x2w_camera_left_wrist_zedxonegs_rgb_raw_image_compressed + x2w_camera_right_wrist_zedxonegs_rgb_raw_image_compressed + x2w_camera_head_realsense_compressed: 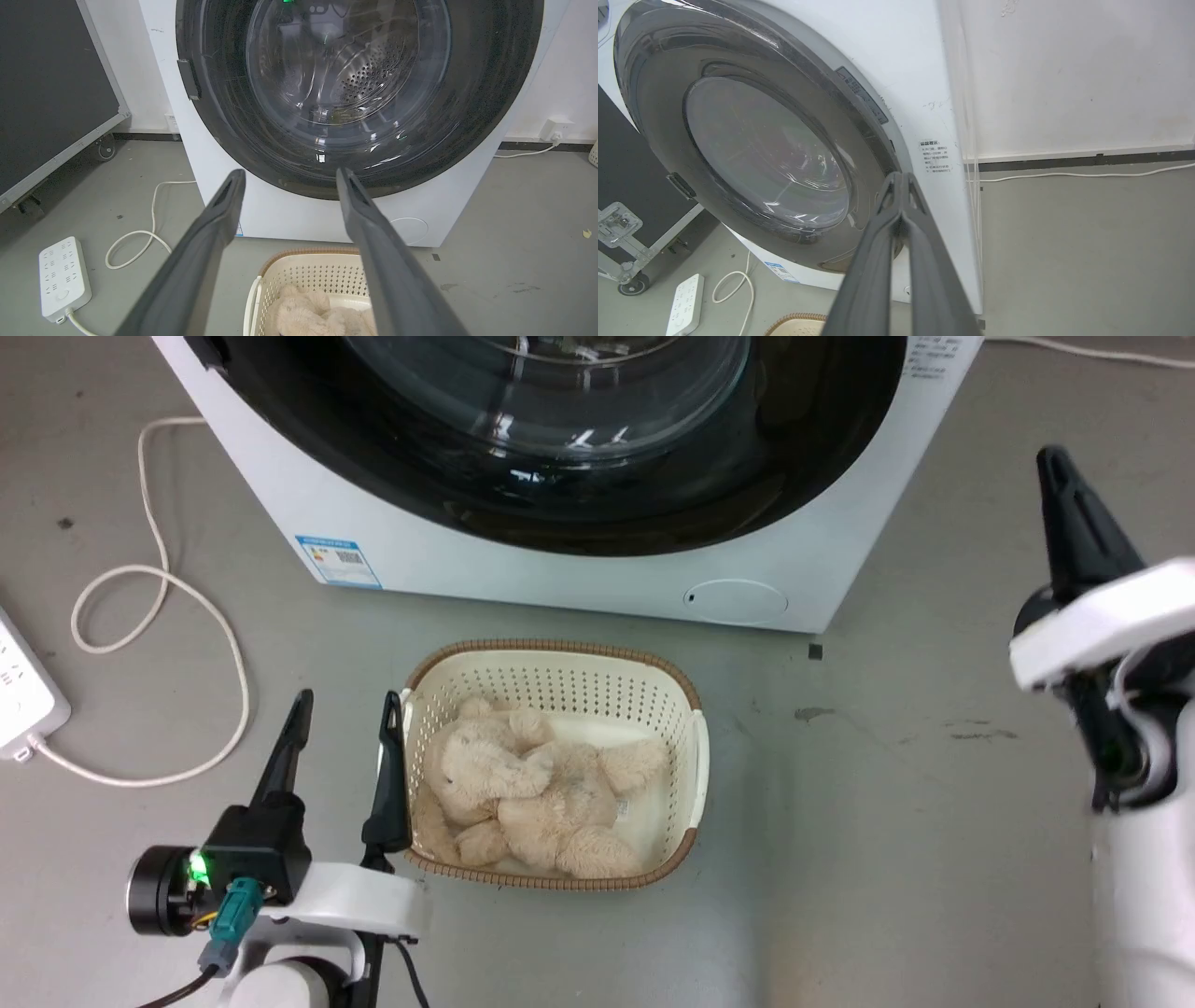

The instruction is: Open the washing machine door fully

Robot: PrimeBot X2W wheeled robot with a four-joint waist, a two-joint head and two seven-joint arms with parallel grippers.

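Closest to me, the left gripper [347, 702] hangs released, fingers spread, just beside the basket [560, 649] with a plush toy [532, 793] on the floor. Over at the machine's right side, the right gripper [1060, 467] is raised, fingers clenched together on nothing. Neither touches the washing machine door [653, 518], which looks shut flush against the white washing machine [579, 579]. I'd judge nothing is done yet: the reach, the grasp and the whole swing remain.
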